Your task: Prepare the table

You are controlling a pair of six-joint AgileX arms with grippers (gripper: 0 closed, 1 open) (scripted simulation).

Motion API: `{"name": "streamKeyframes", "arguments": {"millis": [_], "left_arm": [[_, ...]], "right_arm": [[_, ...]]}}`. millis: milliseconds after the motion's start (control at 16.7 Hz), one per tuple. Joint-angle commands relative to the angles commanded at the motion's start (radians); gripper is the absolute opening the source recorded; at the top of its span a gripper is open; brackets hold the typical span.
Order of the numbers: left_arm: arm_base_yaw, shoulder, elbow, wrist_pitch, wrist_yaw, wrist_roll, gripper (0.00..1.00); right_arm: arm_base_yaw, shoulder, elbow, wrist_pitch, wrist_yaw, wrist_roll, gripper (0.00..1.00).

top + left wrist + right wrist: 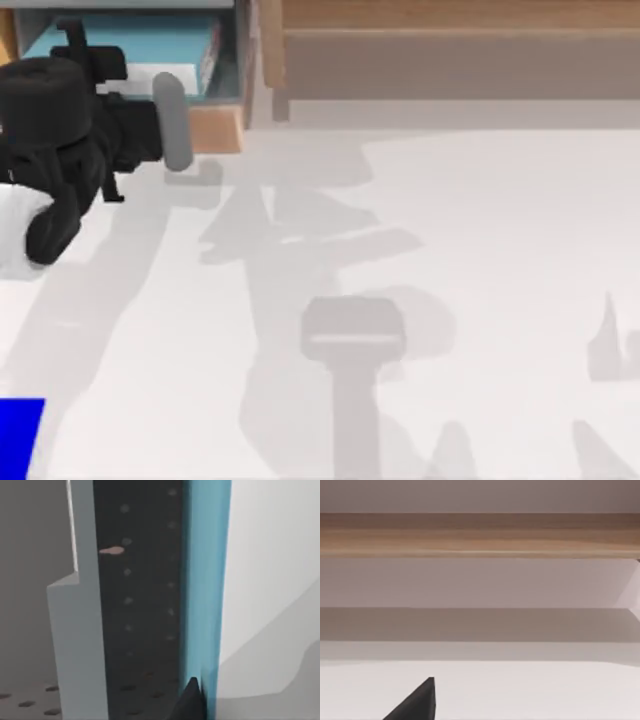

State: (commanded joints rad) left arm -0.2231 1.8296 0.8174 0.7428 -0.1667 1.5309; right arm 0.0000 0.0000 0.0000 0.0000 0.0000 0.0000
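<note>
The white table (470,250) spreads across the top view and shows again in the right wrist view (520,690). My left arm is black and lies over the table's far left. Its gripper (150,125) is at a blue book in a grey-lined box. The blue book (120,45) lies inside that box, and its edge (205,590) runs close past the left gripper (190,702). A black part of my right gripper (417,705) hangs over bare table, facing the shelf.
A long light-brown wooden shelf (450,50) runs along the back right, also seen in the right wrist view (480,535). A blue patch (20,438) sits at the near left corner. Grey arm shadows cross the middle of the table.
</note>
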Motion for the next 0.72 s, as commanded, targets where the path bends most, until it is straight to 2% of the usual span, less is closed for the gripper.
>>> {"name": "streamKeyframes", "arguments": {"millis": [360, 720], "left_arm": [[0.007, 0.042, 0.041, -0.006, 0.007, 0.001, 0.0], [0.007, 0.042, 0.041, -0.006, 0.007, 0.001, 0.45]], "right_arm": [[0.0, 0.0, 0.0, 0.0, 0.0, 0.0, 1.0], [0.0, 0.0, 0.0, 0.0, 0.0, 0.0, 1.0]]}}
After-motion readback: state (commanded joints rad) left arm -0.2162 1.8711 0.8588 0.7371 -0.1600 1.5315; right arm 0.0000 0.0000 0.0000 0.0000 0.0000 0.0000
